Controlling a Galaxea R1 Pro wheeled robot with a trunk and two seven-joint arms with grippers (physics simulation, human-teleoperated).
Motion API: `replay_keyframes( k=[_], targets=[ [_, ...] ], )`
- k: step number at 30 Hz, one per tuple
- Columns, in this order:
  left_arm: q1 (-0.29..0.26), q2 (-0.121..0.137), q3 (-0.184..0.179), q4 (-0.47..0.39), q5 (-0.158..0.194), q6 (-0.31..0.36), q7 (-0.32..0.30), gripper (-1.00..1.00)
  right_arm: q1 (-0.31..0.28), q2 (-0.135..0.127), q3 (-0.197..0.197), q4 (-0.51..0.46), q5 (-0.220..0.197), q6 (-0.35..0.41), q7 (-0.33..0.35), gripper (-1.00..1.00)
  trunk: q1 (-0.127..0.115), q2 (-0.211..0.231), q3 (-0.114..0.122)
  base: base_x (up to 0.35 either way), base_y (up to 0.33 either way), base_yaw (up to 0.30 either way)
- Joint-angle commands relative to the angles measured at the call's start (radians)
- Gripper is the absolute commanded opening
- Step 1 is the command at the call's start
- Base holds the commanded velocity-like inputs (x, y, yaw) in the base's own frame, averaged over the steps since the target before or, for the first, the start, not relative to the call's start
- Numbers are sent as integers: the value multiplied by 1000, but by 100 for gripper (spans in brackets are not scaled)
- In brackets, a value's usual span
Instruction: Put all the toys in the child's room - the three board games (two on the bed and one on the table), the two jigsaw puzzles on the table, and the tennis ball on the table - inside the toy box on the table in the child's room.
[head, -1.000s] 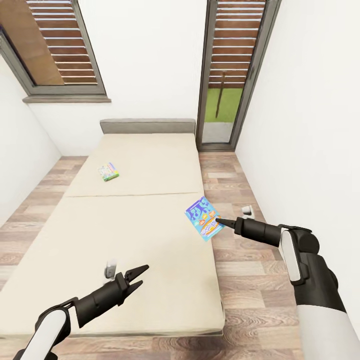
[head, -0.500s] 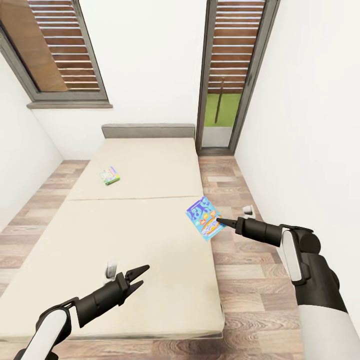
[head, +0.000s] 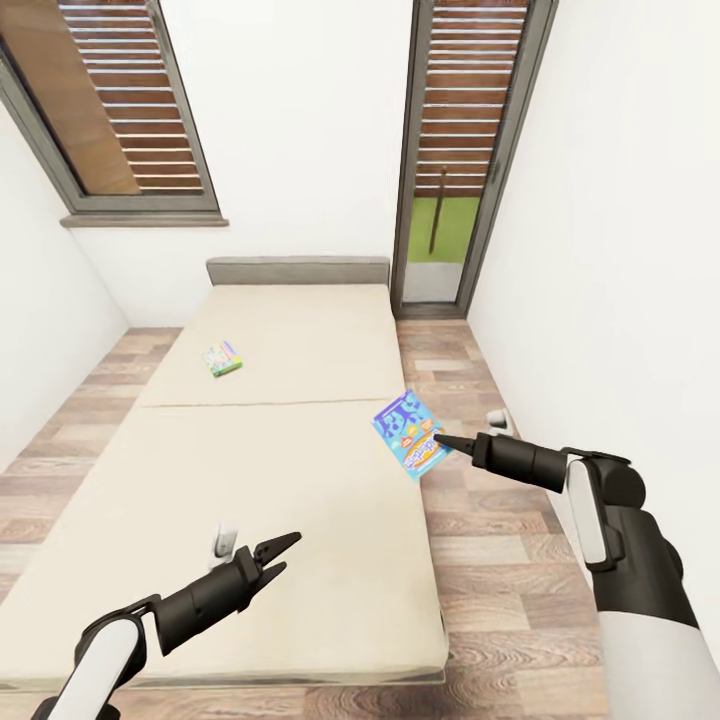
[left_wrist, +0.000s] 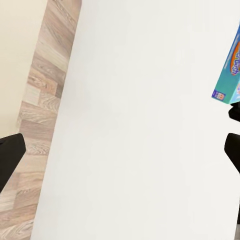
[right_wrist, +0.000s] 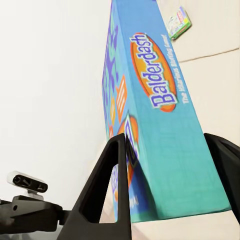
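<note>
Head view, change: the whole picture has slid a little, the bed (head: 280, 480) and windows sitting lower than a second ago, so the camera has moved; both arms and the blue box keep their places against each other.
Head view, blue board game (head: 408, 434): a small blue box with orange and white print, held off the mattress at the bed's right edge, tilted, over the seam between mattress and wood floor (head: 500, 560).
Head view, right gripper (head: 441, 440): its dark tip meets the box's lower right corner, clamped on it.
Head view, left gripper (head: 280, 553): fingers spread apart, holding nothing, above the bed's near end.
Head view, second board game (head: 221, 358): a green-edged, white-faced box lying flat near the bed's far left edge, short of the grey headboard (head: 297, 271).
Left wrist view: a corner of the blue box (left_wrist: 231, 70) shows at one side, past the left gripper's dark fingertips (left_wrist: 10, 155), which stand far apart.
Right wrist view: the box (right_wrist: 150, 110) stands on edge between the two black fingers (right_wrist: 112, 185), "Balderdash" in an orange oval on its teal side; the green-edged box (right_wrist: 179, 22) lies far off on the mattress.
</note>
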Motion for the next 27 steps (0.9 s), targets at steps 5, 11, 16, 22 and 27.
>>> replay_keyframes(
  k=[5, 11, 16, 22, 27],
  targets=[
    [-1, -3, 0, 0, -8, 0, -5, 100, 9, 0, -1, -19, 2, 4, 3, -100, 1, -2, 6, 0, 0, 0],
    [-1, -4, 0, 0, -10, -1, -5, 100, 14, 0, -1, -33, 2, 4, 4, -100, 1, -2, 16, 0, 0, 0],
    [-1, -5, -1, 0, -11, -1, -5, 100, 17, 0, -1, -39, 1, 4, 4, -100, 1, -2, 24, 0, 0, 0],
    [-1, -5, -1, 0, -11, -1, -5, 100, 18, 0, -2, -41, 1, 4, 4, -100, 1, -2, 34, 0, 0, 0],
    [-1, -5, -1, 0, -11, -1, -4, 100, 18, 0, -2, -43, 2, 4, 4, -100, 1, -2, 42, 0, 0, 0]
  ],
)
